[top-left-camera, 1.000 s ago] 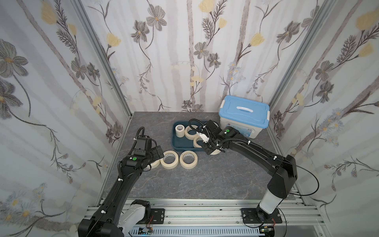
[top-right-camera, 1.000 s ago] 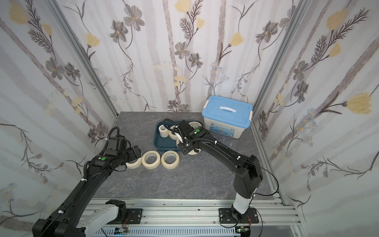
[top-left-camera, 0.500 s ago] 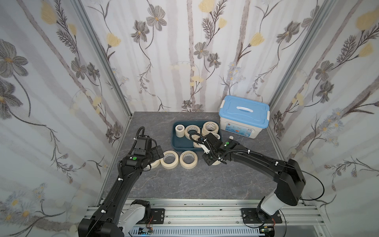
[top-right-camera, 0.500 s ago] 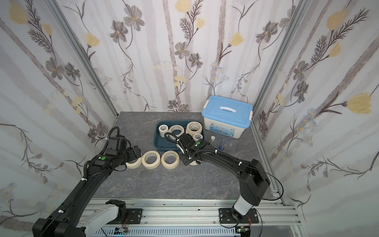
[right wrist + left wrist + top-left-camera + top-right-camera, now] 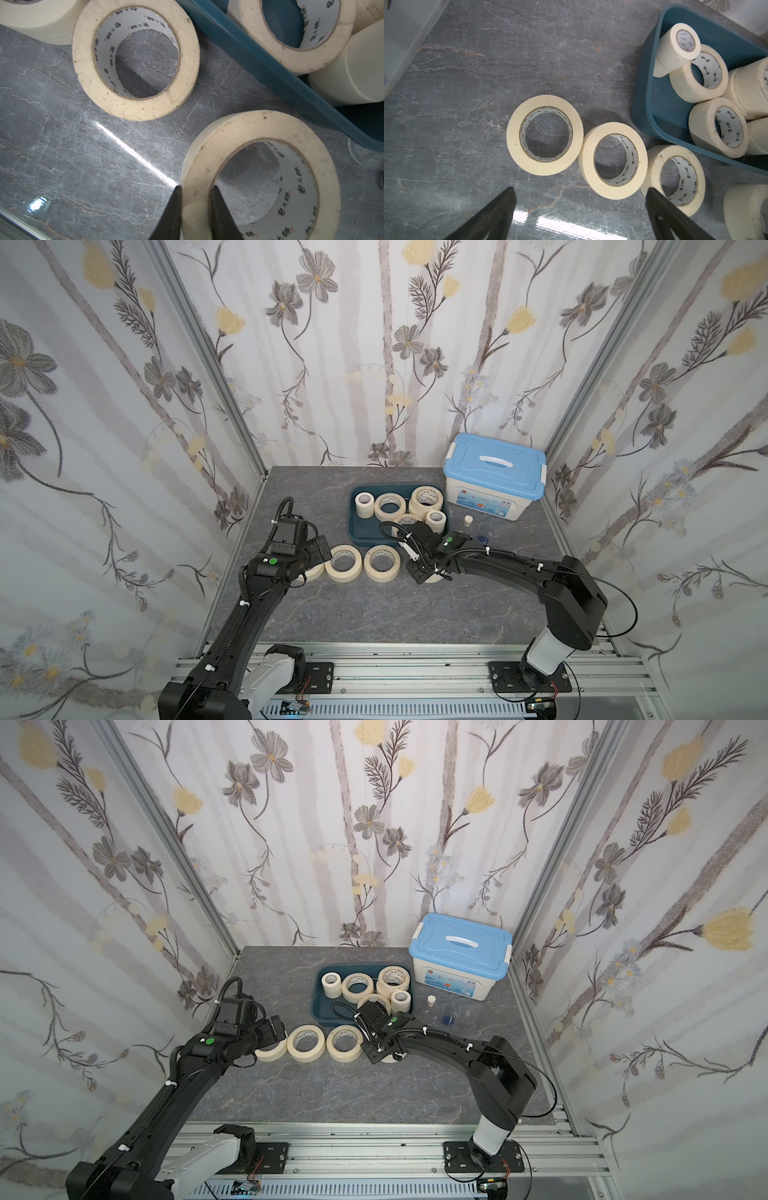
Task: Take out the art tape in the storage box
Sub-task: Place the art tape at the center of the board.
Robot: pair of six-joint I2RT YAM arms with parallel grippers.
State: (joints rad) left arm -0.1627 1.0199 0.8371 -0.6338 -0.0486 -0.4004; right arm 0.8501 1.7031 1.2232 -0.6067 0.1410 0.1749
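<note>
So we've got the right end effector (image 5: 195,207) pinched narrow on the wall of one art tape roll (image 5: 259,176), down on the surface (image 5: 374,610) just near of the storage box (image 5: 358,531). The left end effector (image 5: 579,209) gapes wide, holding nothing, beside three rolls. Plenty of bare surface nearer us.

art tape (image 5: 135,62): matt cream paper, speckled
storage box (image 5: 654,108): smooth teal plastic
surface (image 5: 83,155): glossy grey marble-look
</note>
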